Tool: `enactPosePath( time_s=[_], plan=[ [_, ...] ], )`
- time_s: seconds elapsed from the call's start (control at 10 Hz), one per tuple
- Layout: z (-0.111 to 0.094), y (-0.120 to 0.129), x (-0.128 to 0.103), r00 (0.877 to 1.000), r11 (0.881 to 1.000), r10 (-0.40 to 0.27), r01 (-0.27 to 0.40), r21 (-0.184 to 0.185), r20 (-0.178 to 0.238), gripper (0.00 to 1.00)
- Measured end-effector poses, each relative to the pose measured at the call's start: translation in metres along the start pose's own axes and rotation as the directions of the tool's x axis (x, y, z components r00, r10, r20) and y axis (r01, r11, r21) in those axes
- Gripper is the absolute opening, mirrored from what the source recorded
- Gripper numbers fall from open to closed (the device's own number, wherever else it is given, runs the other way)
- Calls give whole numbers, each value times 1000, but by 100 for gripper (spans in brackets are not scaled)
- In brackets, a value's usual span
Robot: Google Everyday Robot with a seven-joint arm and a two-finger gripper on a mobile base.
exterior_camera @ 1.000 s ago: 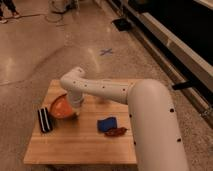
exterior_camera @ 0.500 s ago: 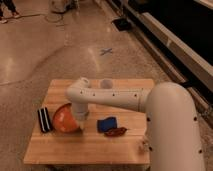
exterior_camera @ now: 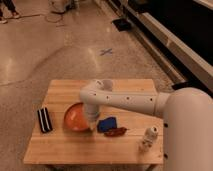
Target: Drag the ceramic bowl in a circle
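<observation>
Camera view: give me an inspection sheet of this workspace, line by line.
Surface: wooden table, square top.
Job's things: orange bowl, left of centre, flat on the table.
Clutter: black striped block at left; blue item and red item right of the bowl; small white bottle near the right edge.
Grippers: gripper down at the bowl's right rim.
Cables: nothing seen on the table.
Surroundings: shiny floor with a blue cross mark.

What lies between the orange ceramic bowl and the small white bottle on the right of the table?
In the camera view, a blue packet and a red item lie between the ceramic bowl and the white bottle. The gripper reaches down at the bowl's right edge.
</observation>
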Motion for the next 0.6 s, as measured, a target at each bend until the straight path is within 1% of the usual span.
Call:
enactPosePath(
  time_s=[0.2,0.3,0.4,0.6],
  plan=[
    [-6,-8,-3,1000,999,-9,9,48,2,71],
    [-8,-11,-4,1000,998,-15,15,69,6,78],
    [-10,-10,-3,1000,997,-16,15,77,9,80],
    [-10,-11,-4,1000,997,-18,17,77,8,80]
  ],
)
